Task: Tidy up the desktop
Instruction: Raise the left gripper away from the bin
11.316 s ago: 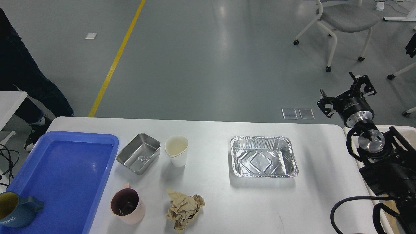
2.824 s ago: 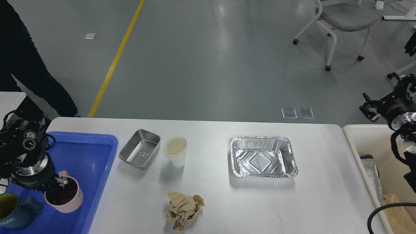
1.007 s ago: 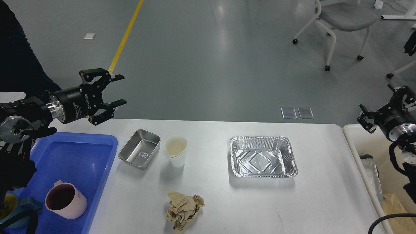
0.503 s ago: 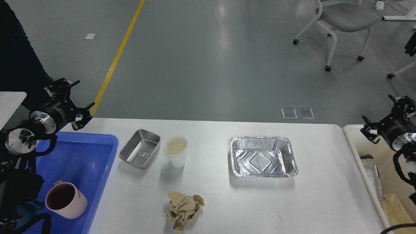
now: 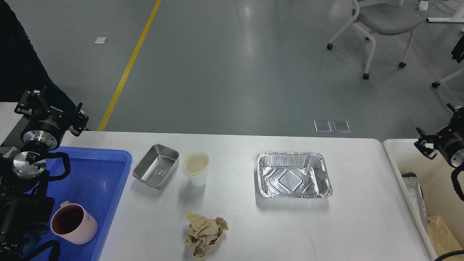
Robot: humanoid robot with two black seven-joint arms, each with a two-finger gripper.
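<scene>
The white desktop (image 5: pixel 362 203) holds a small steel pan (image 5: pixel 156 171), a white paper cup (image 5: pixel 196 168), a foil tray (image 5: pixel 293 174) and a crumpled brown paper ball (image 5: pixel 206 233). A pink mug (image 5: pixel 74 224) stands upright in the blue tray (image 5: pixel 94 174) at the left. My left gripper (image 5: pixel 54 107) is open and empty, raised beyond the tray's far left corner. My right gripper (image 5: pixel 434 117) is open and empty, raised above the far end of the cream bin (image 5: pixel 390 154) at the right edge.
The cream bin holds a plastic wrapper (image 5: pixel 413 192) and brown paper (image 5: pixel 442 232). A person in dark clothes (image 5: pixel 18 54) stands at the far left. A wheeled chair (image 5: pixel 384 21) is on the floor at the back right. My left arm covers the tray's near left corner.
My left gripper let go of the pink mug in the blue tray, rose and swung back to the left. My right gripper drifted right, toward the view's edge.
</scene>
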